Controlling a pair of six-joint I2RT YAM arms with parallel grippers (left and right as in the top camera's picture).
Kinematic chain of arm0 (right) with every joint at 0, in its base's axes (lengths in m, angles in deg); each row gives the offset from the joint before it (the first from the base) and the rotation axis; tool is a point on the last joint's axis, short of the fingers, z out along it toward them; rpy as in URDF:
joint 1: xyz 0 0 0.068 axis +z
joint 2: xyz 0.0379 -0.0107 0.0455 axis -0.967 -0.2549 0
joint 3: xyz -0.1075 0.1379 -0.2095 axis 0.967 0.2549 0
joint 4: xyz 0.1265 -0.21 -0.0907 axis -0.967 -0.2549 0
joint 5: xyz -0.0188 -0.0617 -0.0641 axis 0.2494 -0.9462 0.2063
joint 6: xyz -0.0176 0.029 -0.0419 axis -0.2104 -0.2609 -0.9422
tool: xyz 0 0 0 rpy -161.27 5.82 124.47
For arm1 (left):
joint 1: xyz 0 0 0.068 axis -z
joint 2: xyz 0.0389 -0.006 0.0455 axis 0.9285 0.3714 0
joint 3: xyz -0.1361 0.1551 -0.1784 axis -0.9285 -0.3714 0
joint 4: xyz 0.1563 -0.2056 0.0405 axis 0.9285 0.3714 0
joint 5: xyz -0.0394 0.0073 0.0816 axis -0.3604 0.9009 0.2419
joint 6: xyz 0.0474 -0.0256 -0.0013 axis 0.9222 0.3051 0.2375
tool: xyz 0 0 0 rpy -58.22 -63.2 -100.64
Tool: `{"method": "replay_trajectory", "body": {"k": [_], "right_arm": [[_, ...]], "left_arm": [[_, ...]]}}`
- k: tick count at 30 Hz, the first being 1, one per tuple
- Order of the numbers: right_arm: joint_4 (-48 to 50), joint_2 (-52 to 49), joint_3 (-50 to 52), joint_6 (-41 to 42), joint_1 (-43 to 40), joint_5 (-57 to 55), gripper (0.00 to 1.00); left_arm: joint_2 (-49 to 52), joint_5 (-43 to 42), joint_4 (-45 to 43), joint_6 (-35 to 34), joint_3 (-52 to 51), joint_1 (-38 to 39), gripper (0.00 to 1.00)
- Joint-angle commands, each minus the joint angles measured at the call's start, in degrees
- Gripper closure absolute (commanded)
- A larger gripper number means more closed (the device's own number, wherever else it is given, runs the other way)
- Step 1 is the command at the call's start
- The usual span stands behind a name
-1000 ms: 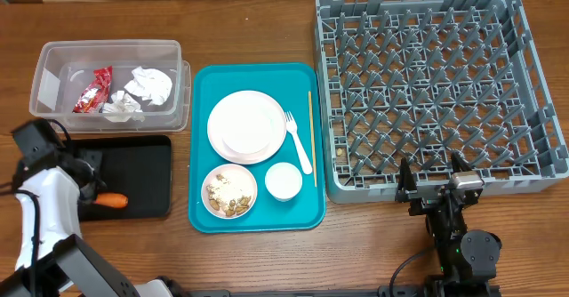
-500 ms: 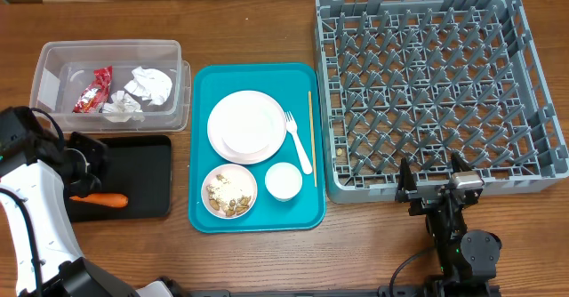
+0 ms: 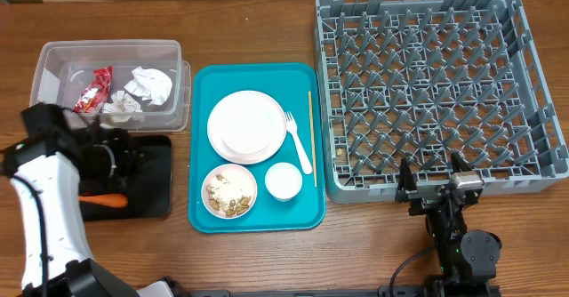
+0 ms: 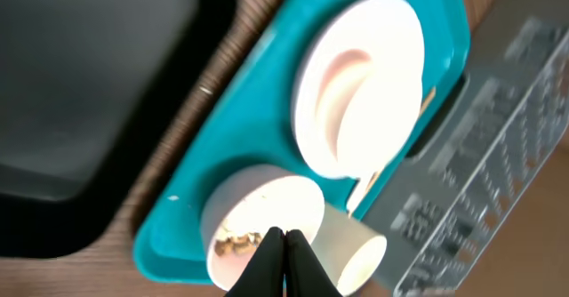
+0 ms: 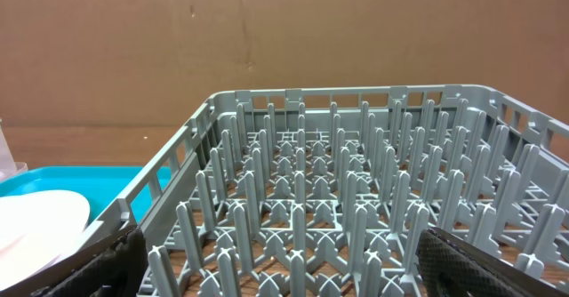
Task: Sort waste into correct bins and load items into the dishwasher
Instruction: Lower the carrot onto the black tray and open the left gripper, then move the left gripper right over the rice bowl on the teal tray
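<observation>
An orange carrot (image 3: 103, 199) lies on the shallow black tray (image 3: 153, 190), one of the bins. My left gripper (image 3: 133, 155) hovers over that tray's upper part, shut and empty, pointing toward the teal tray. Seen from the left wrist, the shut fingertips (image 4: 284, 248) line up with the bowl of scraps (image 4: 258, 212) and the cup (image 4: 351, 248). The clear tub (image 3: 49, 75) holds a red wrapper (image 3: 93, 89) and white napkins (image 3: 149, 85). The plate (image 3: 246, 126), fork (image 3: 300, 143) and stick (image 3: 311, 137) rest on the teal tray. My right gripper (image 3: 433, 180) stands open at the front edge of the dishwasher rack (image 3: 533, 92).
The teal serving tray (image 3: 206, 84) sits between the bins and the grey rack. The rack's upright pegs (image 5: 302, 181) fill the right wrist view, with brown cardboard behind them. Bare wooden table runs along the front edge.
My left gripper has gone from partly open near the carrot to shut. It has lifted away and swung right over the black tray. The carrot stays on the tray; the right arm is still.
</observation>
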Motion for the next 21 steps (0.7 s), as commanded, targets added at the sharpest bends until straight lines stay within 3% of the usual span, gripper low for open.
{"method": "replay_trajectory", "body": {"k": [1,12,21], "right_arm": [[0.2,0.7,0.6,-0.1,0.0,-0.1,0.0],[0.2,0.7,0.6,-0.1,0.0,-0.1,0.0],[0.2,0.7,0.6,-0.1,0.0,-0.1,0.0]], "left_arm": [[-0.9,-2.0,0.0,2.3,1.0,5.0,0.94],[-0.9,1.1,-4.5,-4.8,1.0,26.7,0.96],[-0.9,26.6,-8.5,-14.3,1.0,47.4,0.96]]}}
